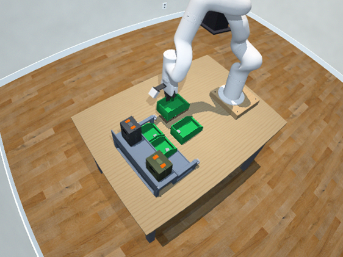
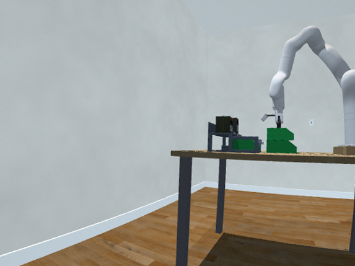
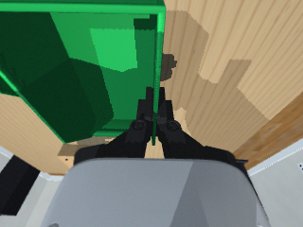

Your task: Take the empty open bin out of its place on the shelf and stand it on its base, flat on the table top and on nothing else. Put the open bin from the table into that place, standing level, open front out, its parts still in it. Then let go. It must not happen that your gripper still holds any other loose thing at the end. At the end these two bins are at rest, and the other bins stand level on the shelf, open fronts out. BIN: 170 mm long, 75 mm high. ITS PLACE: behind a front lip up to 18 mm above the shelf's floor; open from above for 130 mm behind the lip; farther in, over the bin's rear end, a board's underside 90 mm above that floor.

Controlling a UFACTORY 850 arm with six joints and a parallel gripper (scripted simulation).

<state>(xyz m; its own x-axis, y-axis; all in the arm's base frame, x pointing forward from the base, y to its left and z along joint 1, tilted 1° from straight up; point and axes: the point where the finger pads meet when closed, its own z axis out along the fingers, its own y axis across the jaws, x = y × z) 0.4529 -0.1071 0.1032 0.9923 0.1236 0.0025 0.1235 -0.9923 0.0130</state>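
My gripper is shut on one side wall of the empty green bin. This bin hangs roughly level above the table top, with a gap under it. The green bin with parts stands on the table beside it, nearer the shelf's open end; a pale part shows inside. The grey-blue shelf has a vacant place between the nearer shelf bin and its end wall.
Two green bins with pale parts, one farther and one nearer, stand side by side in the shelf. A black case and an olive case stand on the shelf's upper board. The arm's wooden base plate is behind.
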